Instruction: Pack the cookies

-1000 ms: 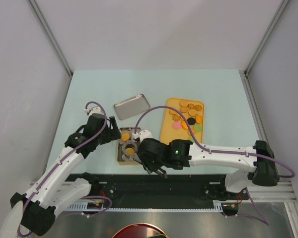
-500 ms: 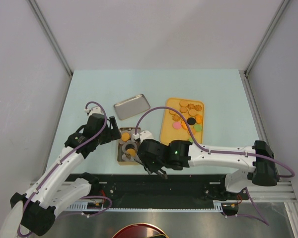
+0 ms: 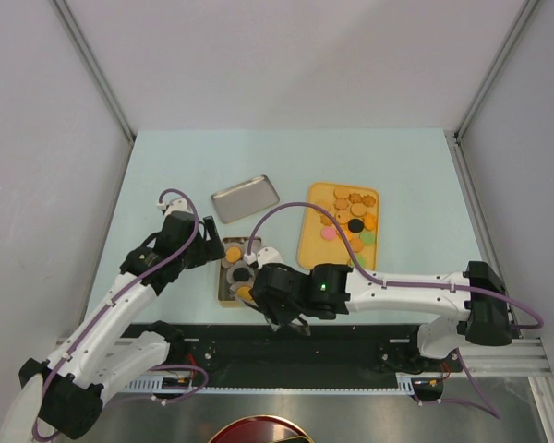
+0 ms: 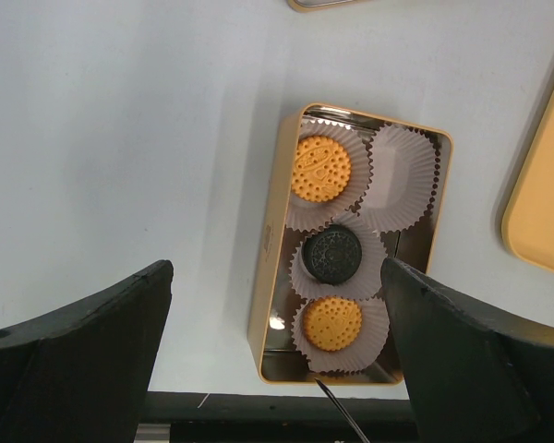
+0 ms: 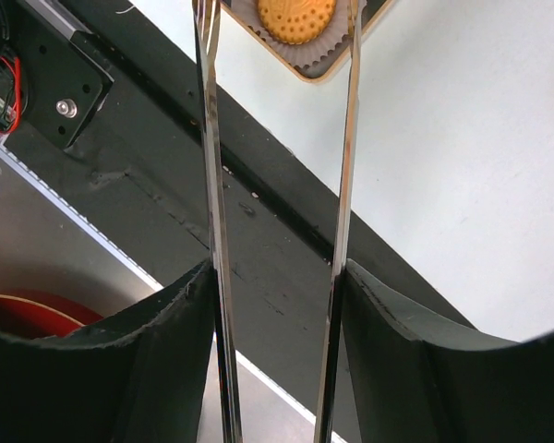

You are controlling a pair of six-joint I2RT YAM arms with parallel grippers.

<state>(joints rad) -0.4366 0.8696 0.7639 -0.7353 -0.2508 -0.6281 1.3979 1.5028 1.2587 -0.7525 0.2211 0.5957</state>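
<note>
An open gold tin holds white paper cups: an orange cookie at the far left, a black cookie in the middle, an orange cookie nearest, and one empty cup. More cookies lie on the orange tray. My left gripper hovers open to the left of the tin. My right gripper holds metal tweezers, whose arms stand apart on either side of the nearest orange cookie. Their tips are cut off at the frame's top.
A silver tin lid lies behind the tin. The black base rail runs along the table's near edge under my right gripper. The tweezers' tip shows at the tin's near edge.
My right wrist has shifted a little left and towards the near edge, over the tin's near end. My left arm has not moved.
</note>
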